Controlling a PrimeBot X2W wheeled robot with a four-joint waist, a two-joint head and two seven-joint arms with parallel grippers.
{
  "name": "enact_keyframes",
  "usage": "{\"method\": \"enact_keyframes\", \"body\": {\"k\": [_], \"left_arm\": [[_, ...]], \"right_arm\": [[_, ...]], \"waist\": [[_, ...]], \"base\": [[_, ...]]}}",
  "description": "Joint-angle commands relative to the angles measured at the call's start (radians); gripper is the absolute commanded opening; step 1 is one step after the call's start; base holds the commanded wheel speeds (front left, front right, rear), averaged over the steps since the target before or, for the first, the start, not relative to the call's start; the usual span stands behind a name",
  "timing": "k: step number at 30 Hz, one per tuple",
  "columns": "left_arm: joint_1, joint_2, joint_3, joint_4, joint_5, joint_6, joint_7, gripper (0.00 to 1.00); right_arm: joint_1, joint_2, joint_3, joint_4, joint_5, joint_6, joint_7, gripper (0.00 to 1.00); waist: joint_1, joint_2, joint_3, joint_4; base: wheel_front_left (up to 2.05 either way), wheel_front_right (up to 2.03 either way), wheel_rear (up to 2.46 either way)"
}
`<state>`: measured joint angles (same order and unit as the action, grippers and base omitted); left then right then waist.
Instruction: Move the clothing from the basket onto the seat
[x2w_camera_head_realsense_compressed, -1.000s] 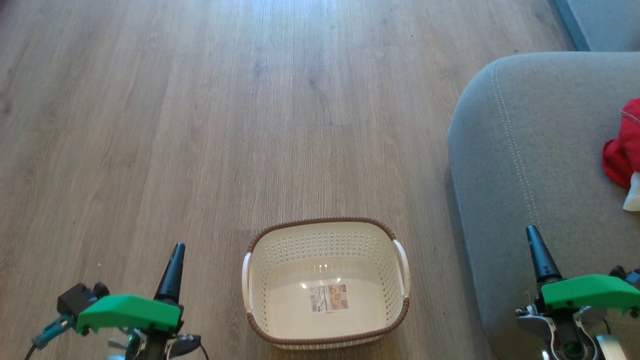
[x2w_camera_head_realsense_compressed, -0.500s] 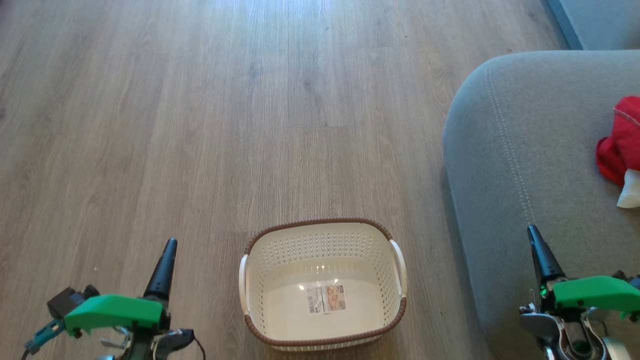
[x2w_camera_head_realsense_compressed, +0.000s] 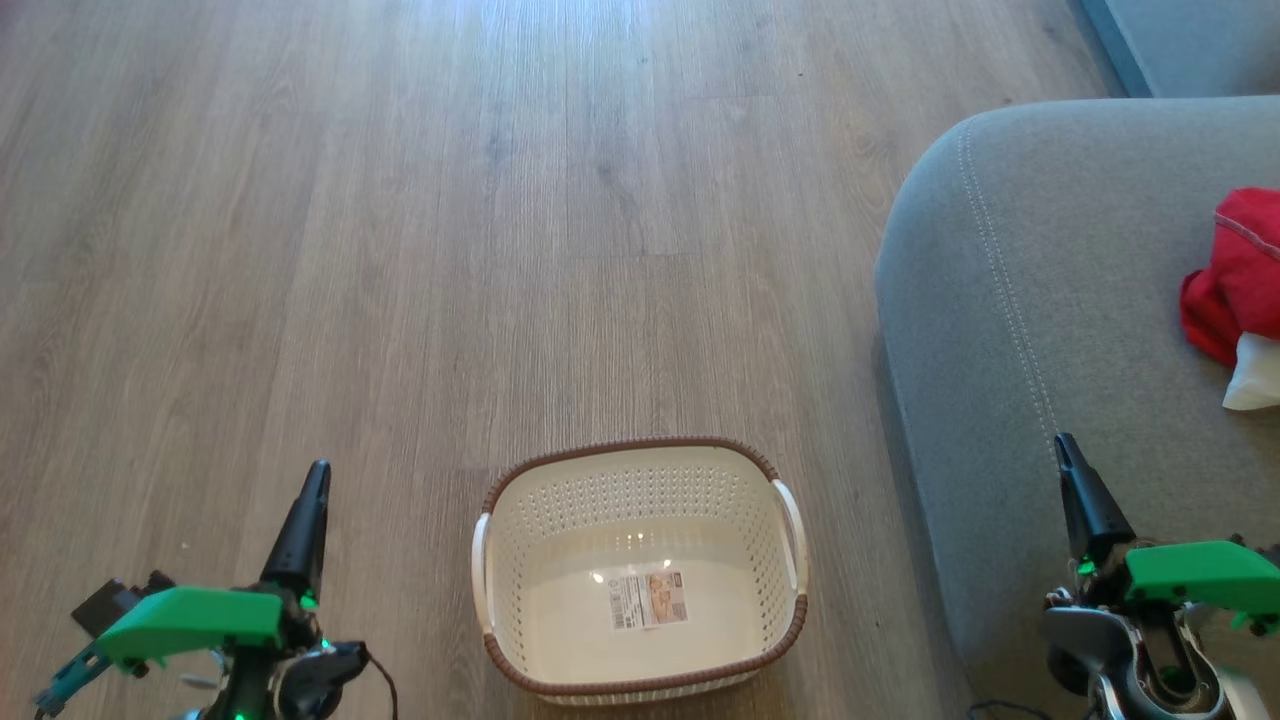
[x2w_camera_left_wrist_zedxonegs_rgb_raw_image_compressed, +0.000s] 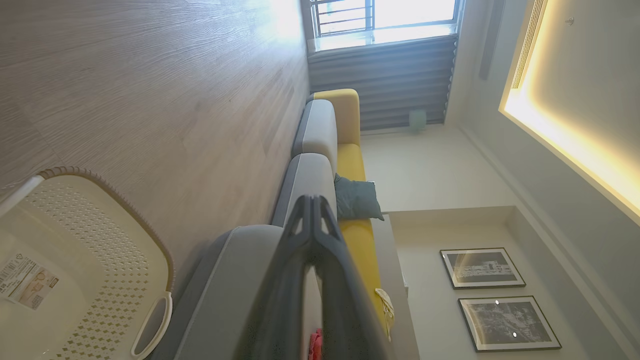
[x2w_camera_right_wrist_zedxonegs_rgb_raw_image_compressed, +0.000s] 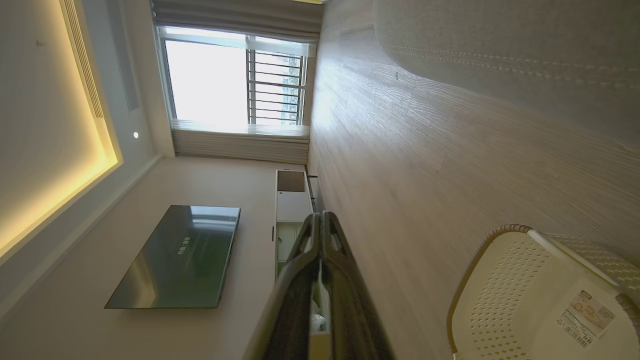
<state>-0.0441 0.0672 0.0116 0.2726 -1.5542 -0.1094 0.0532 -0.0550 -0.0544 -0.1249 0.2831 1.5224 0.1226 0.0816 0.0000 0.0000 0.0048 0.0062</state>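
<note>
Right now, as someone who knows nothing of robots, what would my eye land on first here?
The bright red clothing jumps out first, heaped on the grey seat at the right edge of the head view. Next, the cream basket with its brown rim sits on the wooden floor in the lower middle, holding nothing but a label on its bottom.

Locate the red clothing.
In the head view, the clothing lies at the far right on the seat, right of the basket.

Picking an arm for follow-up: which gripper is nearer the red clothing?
The right gripper, shut, beside the seat holding the clothing; the left gripper sits left of the basket.
</note>
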Motion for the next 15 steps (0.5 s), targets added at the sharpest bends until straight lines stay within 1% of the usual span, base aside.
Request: {"method": "enact_keyframes", "body": {"k": [1,6,15], "left_arm": [[-0.056,0.013,0.044,-0.030,-0.026,-0.009,0.010,0.00],[-0.061,0.012,0.062,-0.029,-0.088,-0.021,0.028,0.00],[-0.061,0.009,0.066,-0.029,-0.084,-0.021,0.031,0.00]], "right_arm": [[-0.048,0.002,0.015,-0.037,0.026,0.008,0.015,0.00],[-0.053,0.004,0.011,-0.038,0.086,0.008,0.032,0.00],[-0.053,0.004,0.011,-0.038,0.086,0.008,0.032,0.00]], "waist": [[0.0000,0.0000,0.000,-0.001],[0.0000,0.0000,-0.002,-0.006],[0.0000,0.0000,-0.002,-0.006]], "base": [[0.00,0.00,0.00],[0.00,0.00,0.00],[0.00,0.00,0.00]]}}
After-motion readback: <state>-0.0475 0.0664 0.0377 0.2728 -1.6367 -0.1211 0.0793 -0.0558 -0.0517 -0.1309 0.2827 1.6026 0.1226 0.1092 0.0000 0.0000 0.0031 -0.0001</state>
